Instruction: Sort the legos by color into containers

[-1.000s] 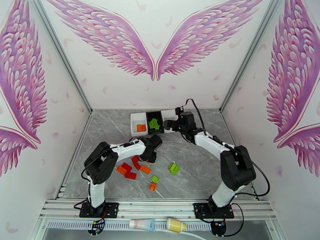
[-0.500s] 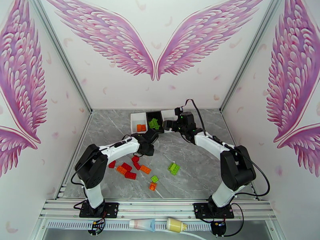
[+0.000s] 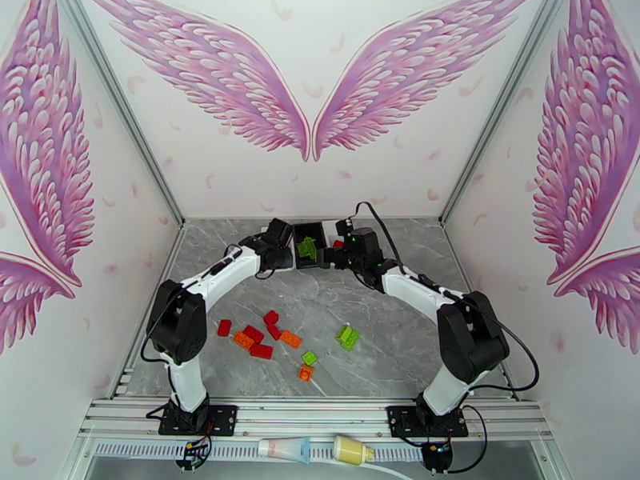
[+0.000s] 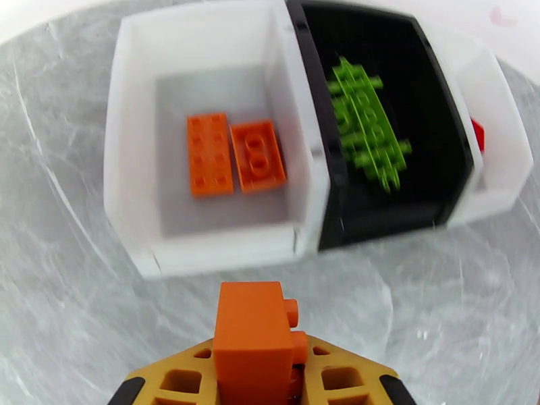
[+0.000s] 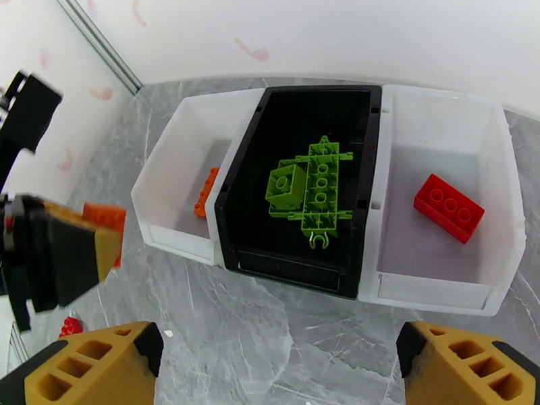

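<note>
My left gripper (image 4: 256, 383) holds an orange brick (image 4: 248, 329) near the left white box (image 4: 125, 163); next I must release it inside. My right gripper (image 5: 277, 362) stands wide, empty.

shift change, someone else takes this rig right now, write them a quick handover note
Left gripper: shut on an orange lego, near the left white box.
Right gripper: open, empty, in front of the black box.
Done: two orange legos in the left white box, green legos in the black box, one red lego in the right white box.
Left: drop the held orange lego in, then sort the loose legos, red, orange and green, on the table.
</note>
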### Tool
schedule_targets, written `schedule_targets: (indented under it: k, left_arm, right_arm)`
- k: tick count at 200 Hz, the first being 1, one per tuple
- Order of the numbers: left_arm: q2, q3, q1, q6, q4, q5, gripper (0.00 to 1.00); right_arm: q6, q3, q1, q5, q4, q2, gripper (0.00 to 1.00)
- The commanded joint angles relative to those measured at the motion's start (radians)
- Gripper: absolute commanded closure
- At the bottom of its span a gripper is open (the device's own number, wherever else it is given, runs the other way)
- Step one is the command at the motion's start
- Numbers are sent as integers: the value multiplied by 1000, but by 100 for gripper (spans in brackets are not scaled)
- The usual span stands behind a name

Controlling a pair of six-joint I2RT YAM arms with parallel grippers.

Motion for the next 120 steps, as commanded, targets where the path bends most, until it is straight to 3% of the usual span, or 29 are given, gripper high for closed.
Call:
schedule_targets:
  k: [1, 46, 84, 120]
  left_arm:
    - [101, 100, 33, 37, 19, -25, 84]
    - [278, 329, 88, 57, -41, 1, 84]
    - [362, 427, 109, 19, -45, 48, 81]
    - [361, 459, 114, 13, -55, 62, 72]
  right_arm:
    - [-28, 14, 6, -16, -24, -9, 3]
    - [-70, 4, 7, 9, -55, -37, 3]
    - [-86, -1, 11, 8, -69, -59, 3]
    - [-141, 10, 35, 18, -103, -74, 3]
